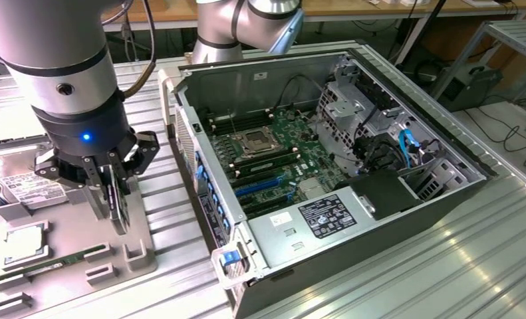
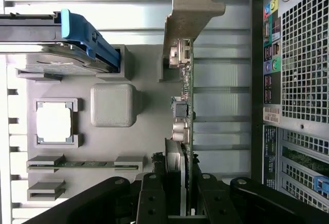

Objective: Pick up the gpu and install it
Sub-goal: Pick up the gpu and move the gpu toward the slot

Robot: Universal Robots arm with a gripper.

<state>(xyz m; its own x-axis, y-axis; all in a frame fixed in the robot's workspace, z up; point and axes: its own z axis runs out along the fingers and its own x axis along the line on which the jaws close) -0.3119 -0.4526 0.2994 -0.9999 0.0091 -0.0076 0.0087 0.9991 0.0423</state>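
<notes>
Green graphics card is being clamped edge-on by gripper over gray tray's case-side edge, pickup step, not yet in computer case.

The gpu showed a green circuit board (edge-on, faintly glossy) and a dull silver metal bracket. The fixture tray looked smooth matt grey plastic. The ribbed table was bright reflective metal; the computer case was bare grey sheet metal.
</notes>
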